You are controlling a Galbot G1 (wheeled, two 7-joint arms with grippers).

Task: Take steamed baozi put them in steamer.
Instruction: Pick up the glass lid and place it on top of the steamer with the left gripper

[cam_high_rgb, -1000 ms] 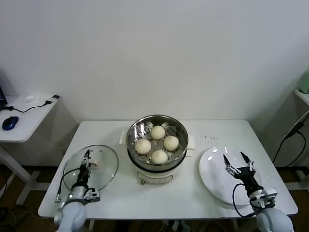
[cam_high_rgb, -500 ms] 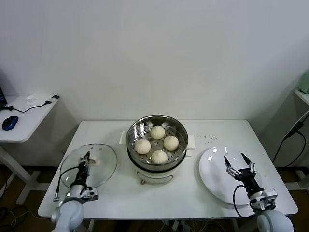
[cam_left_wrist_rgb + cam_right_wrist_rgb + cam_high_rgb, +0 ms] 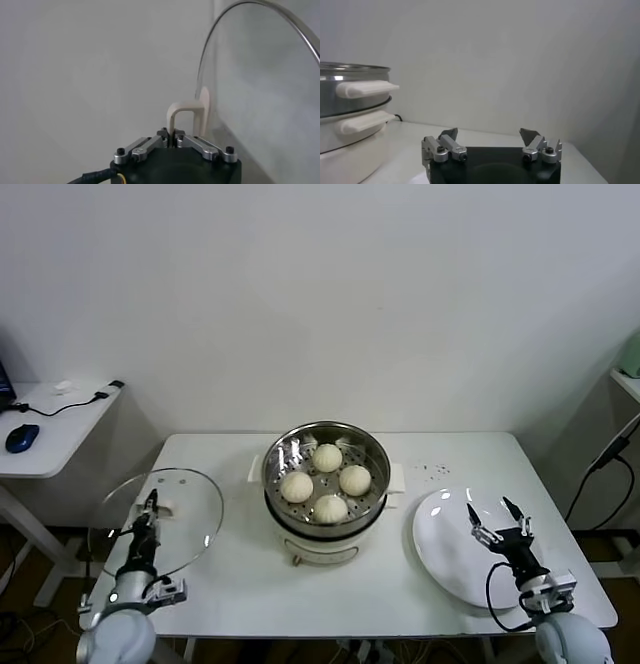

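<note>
Table (image 3: 240, 584): white, against a plain white wall.
Steamer (image 3: 326, 484): steel pot on a cream base, mid-table toward the back edge.
Steamed baozi (image 3: 327, 457): four pale buns on the perforated tray inside the steamer.
Left gripper (image 3: 152, 506): at the table's left edge, clenched on the cream handle (image 3: 187, 117) of the glass lid (image 3: 160, 519), lid tilted up.
Right gripper (image 3: 499, 522): fingers spread, grasping nothing, over the white plate (image 3: 450, 554) near the right edge.
</note>
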